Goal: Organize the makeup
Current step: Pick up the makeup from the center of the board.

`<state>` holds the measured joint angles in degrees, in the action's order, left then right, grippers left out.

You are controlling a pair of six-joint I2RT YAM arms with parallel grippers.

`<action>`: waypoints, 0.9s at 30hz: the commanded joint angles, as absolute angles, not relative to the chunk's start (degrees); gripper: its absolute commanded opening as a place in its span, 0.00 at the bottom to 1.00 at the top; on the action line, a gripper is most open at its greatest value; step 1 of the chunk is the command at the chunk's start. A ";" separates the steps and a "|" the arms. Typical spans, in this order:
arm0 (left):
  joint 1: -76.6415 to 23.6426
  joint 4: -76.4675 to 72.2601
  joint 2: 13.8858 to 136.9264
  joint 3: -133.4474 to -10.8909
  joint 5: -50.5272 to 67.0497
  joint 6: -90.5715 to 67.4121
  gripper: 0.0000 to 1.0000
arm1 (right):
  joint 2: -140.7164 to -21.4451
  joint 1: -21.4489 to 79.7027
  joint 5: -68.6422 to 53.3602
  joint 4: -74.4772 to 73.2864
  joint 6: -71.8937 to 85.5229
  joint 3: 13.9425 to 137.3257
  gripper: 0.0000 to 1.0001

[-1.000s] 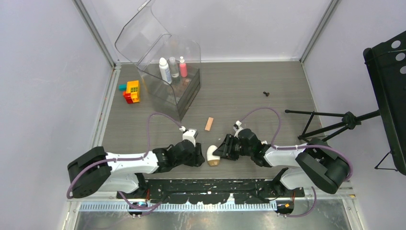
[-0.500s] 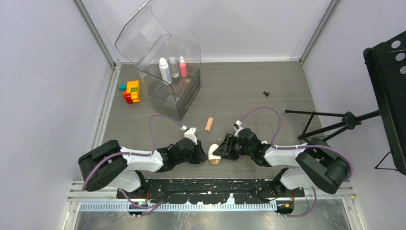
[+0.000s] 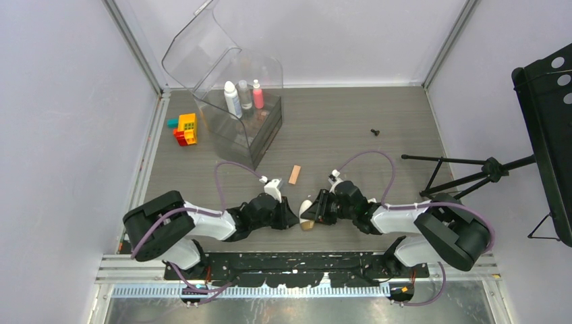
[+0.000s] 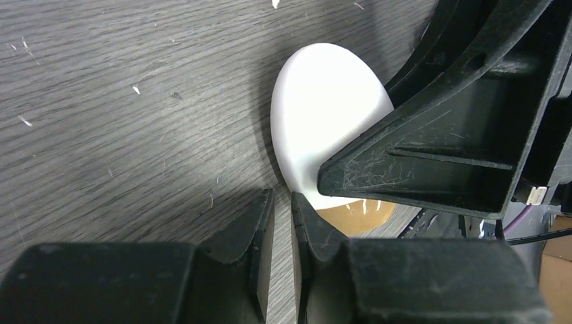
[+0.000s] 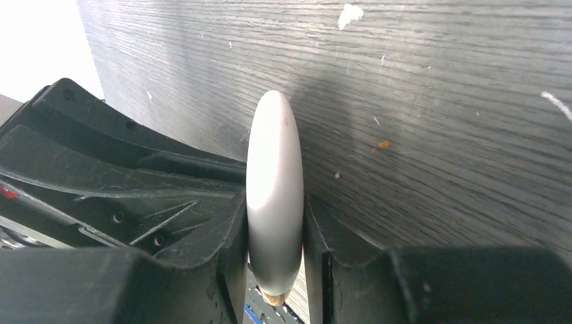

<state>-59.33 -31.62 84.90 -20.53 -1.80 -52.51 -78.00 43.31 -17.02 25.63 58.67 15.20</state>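
A white oval compact (image 3: 305, 206) with a gold underside stands on edge at the near middle of the table. My right gripper (image 3: 312, 212) is shut on it; in the right wrist view the compact (image 5: 273, 169) sits pinched between both fingers of my right gripper (image 5: 274, 201). My left gripper (image 3: 294, 219) is shut and empty, its tips low at the table right beside the compact (image 4: 317, 115). In the left wrist view my left gripper (image 4: 282, 200) shows only a thin gap. White (image 3: 231, 98), clear (image 3: 245, 94) and pink (image 3: 258, 94) bottles stand in the clear case.
The large clear case (image 3: 260, 131) with its raised lid stands at the back left. Toy bricks (image 3: 184, 128) lie left of it. A peach stick (image 3: 295, 174) lies mid-table. A small black part (image 3: 375, 132) and a black tripod (image 3: 465, 172) are to the right.
My left arm has slid right until its tips reach the compact. The compact still stands on edge in the right gripper.
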 commanded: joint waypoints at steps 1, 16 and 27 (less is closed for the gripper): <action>-58.48 -25.21 81.38 -19.41 -1.74 -51.12 0.19 | -76.18 43.79 -13.91 20.29 56.01 14.56 0.13; -58.08 -8.41 46.77 -31.67 -1.74 -32.82 0.78 | -36.76 43.86 -3.27 18.46 35.68 20.04 0.05; -58.09 -15.64 48.74 -38.84 14.43 -24.63 0.74 | -44.15 43.93 -20.43 51.67 44.30 24.98 0.06</action>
